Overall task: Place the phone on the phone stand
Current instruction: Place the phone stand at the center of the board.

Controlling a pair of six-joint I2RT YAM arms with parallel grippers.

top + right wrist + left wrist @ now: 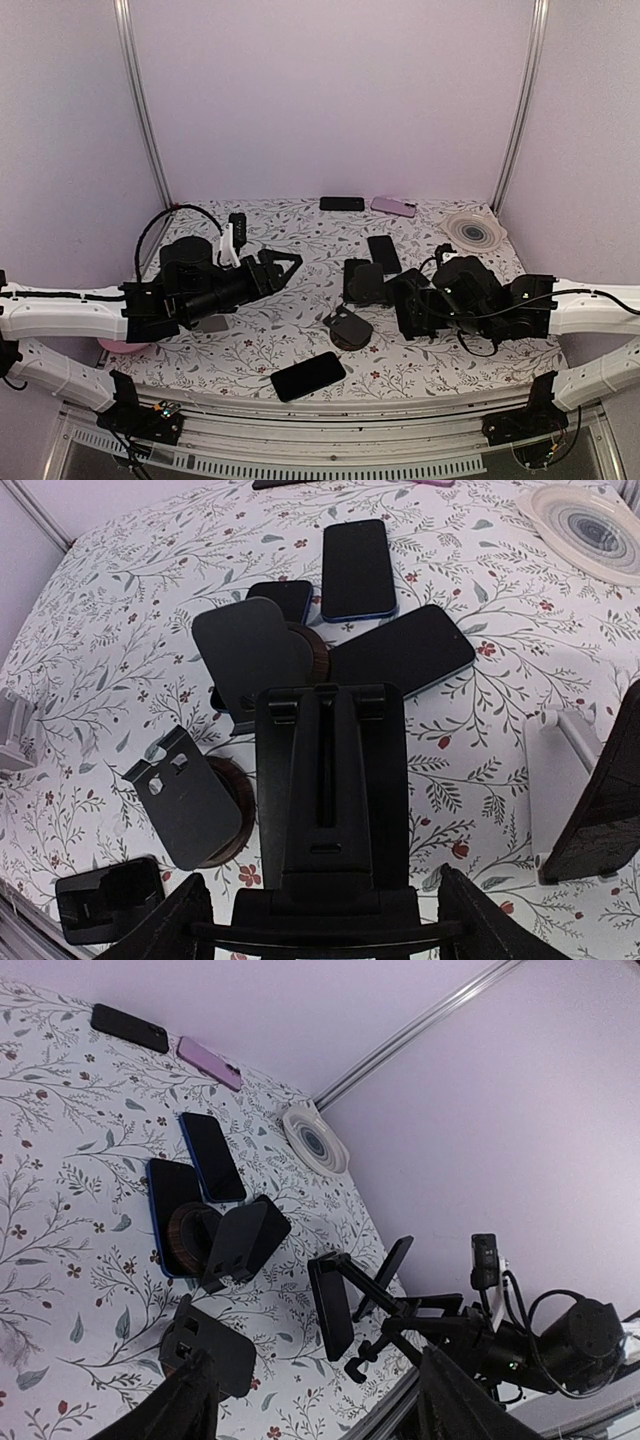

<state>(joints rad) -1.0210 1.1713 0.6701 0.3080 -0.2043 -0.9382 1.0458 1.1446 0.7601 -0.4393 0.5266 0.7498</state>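
The job is not done yet. No phone is on a stand.

The right gripper (325, 905) is over the right part of the tabletop (250, 355). A tall black stand (330, 770) sits right between its fingers. The fingers are wide apart. It looks like they pinch the foot of the stand, but it is dark down there, so I am not fully sure.

The left gripper (287, 270) is spread wide with nothing in it. It hangs over the left side of the tabletop, well apart from every phone.

A phone (308, 376) lies flat near the front edge, about in the middle. Nothing touches it. Two blue phones (357, 568) lie flat past the stand, toward the back edge. A black phone (342, 203) and a pink phone (393, 206) lie right at the back edge.

Two round stands (190, 815) are on the tabletop too, close to the tall one.

I think almost all of the job is left. The stand has to be set so it can hold a phone. Then a gripper has to go to a phone, pick it up and lean it on the stand. The phone by the front edge looks like the easy one to reach.
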